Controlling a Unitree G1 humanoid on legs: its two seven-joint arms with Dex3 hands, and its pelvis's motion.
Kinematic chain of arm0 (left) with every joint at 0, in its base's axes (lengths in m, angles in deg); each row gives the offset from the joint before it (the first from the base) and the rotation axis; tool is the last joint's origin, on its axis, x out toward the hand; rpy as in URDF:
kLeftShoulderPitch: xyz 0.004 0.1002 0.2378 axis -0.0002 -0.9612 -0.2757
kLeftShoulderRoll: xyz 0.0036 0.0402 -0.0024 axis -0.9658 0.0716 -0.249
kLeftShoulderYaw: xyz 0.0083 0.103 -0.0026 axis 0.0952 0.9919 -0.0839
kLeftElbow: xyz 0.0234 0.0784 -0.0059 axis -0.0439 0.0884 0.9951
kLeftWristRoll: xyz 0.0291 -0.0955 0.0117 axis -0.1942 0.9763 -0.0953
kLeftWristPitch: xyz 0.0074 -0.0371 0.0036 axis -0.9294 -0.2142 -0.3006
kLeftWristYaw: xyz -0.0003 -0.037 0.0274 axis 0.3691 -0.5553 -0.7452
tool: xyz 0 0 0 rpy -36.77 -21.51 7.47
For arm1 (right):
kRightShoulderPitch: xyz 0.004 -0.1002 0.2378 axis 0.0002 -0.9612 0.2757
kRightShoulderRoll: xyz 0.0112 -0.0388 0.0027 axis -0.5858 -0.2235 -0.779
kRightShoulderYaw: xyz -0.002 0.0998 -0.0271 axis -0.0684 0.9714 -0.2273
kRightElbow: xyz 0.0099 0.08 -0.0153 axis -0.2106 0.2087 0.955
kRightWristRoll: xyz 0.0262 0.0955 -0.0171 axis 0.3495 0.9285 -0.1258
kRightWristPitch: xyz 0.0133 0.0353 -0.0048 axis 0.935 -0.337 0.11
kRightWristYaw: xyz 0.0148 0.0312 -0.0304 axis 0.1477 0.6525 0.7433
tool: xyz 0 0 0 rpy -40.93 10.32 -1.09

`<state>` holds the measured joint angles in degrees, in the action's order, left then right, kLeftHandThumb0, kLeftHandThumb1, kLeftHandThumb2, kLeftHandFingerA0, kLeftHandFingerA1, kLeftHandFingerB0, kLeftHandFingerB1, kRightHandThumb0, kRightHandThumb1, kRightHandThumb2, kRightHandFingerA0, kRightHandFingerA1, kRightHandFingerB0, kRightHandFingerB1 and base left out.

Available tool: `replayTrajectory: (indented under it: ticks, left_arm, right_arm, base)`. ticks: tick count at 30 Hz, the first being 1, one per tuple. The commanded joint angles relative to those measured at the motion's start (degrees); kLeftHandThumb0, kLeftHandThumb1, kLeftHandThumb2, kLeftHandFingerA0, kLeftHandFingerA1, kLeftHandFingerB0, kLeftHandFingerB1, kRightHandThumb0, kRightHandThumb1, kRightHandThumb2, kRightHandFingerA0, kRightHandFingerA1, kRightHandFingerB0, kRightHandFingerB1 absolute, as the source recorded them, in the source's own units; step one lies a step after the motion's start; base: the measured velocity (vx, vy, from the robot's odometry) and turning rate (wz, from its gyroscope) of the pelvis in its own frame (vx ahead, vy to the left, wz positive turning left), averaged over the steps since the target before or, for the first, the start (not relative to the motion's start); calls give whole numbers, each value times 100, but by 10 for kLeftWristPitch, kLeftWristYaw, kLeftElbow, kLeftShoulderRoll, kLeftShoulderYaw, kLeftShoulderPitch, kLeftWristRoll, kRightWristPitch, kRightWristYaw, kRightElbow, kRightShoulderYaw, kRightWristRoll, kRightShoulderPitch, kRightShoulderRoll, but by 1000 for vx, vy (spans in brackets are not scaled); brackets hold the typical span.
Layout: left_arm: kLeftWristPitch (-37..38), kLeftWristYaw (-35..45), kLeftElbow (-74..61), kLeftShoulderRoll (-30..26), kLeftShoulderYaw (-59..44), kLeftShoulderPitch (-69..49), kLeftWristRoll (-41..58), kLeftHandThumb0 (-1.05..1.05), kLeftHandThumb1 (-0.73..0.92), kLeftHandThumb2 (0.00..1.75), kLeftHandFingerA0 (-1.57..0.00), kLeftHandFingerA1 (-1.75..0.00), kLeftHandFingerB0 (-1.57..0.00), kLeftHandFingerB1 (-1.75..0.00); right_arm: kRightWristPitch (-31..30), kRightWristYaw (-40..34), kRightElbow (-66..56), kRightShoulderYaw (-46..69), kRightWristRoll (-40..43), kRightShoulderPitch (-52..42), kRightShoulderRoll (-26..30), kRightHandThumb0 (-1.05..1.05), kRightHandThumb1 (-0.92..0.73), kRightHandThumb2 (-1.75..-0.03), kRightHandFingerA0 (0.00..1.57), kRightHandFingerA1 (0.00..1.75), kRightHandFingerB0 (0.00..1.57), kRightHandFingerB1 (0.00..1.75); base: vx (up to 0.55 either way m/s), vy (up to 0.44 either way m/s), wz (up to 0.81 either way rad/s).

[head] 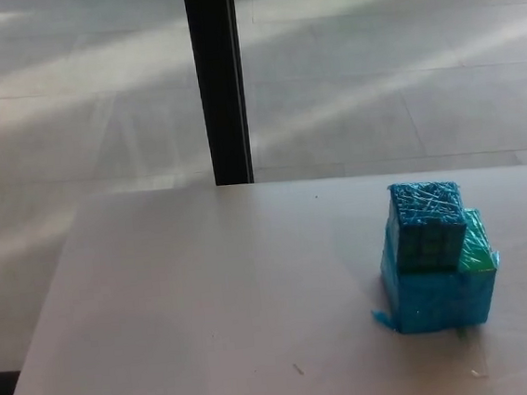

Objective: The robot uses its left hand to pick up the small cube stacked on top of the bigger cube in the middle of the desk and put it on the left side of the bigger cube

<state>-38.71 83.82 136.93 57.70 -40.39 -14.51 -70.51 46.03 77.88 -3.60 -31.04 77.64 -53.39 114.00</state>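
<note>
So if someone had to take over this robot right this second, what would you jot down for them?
Hands: neither the left nor the right hand shows in the head view, so their state is unknown.
Things: the small cube sits on top of the bigger cube, toward its left rear part. The stack stands on the right part of the desk as seen from the head.
Done: nothing visible yet; the stack is untouched.
Left: bring the left hand in, grasp the small cube, lift it off, and set it on the desk to the left of the bigger cube, where there is free surface.
</note>
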Motion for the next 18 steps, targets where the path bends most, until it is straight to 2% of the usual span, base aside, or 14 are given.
replayTrajectory:
  ticks: [1,2,3,4,7,8,9,10,11,12,14,15,16,18]
  left_arm:
    - [-28,-28,-17,-37,-7,62,24,-87,65,81,-72,-94,-10,-29]
    - [-22,-24,-24,-41,-10,81,31,-82,64,98,-65,-87,-6,-38]
    - [-16,-28,-31,-42,-10,88,30,-79,78,64,-52,-88,-26,-29]
    - [-8,-29,-47,-53,14,113,7,-82,68,103,-20,-48,-7,-34]
    - [-27,-23,-66,-77,59,174,-17,-88,68,102,-35,-51,-9,-37]
    - [-32,-20,-77,-83,70,202,-20,-85,81,65,-45,-41,-15,-26]
    - [-60,-20,-104,-87,82,233,-21,-86,63,102,-26,-51,-4,-35]
    - [-75,-13,-124,-96,105,263,-37,-90,67,101,-24,-51,-10,-35]
    - [-100,7,-167,-108,145,316,-62,-85,80,65,-35,-43,-15,-25]
    - [-104,19,-184,-116,160,334,-69,-95,68,102,-29,-53,-10,-32]
    - [-112,35,-218,-126,188,361,-78,-91,66,103,-25,-54,-8,-30]
    - [-108,46,-237,-126,198,379,-77,-86,61,102,-57,-72,-8,-32]
    - [-79,61,-236,-131,236,419,-105,-91,63,105,-34,-55,-6,-25]
    - [-88,72,-277,-131,266,448,-120,-103,63,82,-37,-58,-10,-22]
  right_arm:
    - [32,27,17,6,13,8,11,-78,-52,-64,68,99,55,75]
    - [37,30,20,5,13,8,12,-79,-52,-64,69,100,55,75]
    - [39,31,22,5,12,9,11,-79,-52,-64,69,100,54,75]
    - [40,33,21,3,11,9,11,-79,-53,-64,71,101,55,76]
    - [43,35,20,3,11,9,12,-80,-53,-65,70,101,55,77]
    - [42,35,20,4,12,9,12,-77,-52,-65,71,101,55,77]
    - [42,35,22,4,11,10,12,-77,-53,-65,68,99,55,75]
    - [43,36,24,4,12,10,12,-77,-53,-65,67,98,55,75]
    - [45,34,24,3,10,10,12,-79,-38,-97,72,96,54,75]
    - [44,33,25,0,7,13,14,-78,-52,-66,69,100,54,76]
    - [43,34,29,0,6,16,14,-79,-52,-65,70,101,54,76]
    - [44,34,33,-2,4,18,16,-79,-52,-65,70,101,53,76]
    - [45,38,30,0,7,16,16,-78,-52,-65,67,100,53,77]
    - [45,39,28,-1,7,15,17,-79,-52,-66,68,101,53,78]
  base:
    - [0,0,0]
    - [0,0,0]
    - [0,0,0]
    - [0,0,0]
    - [0,0,0]
    - [0,0,0]
    - [0,0,0]
    - [0,0,0]
    - [0,0,0]
    - [0,0,0]
    - [0,0,0]
    - [0,0,0]
    - [0,0,0]
    - [0,0,0]
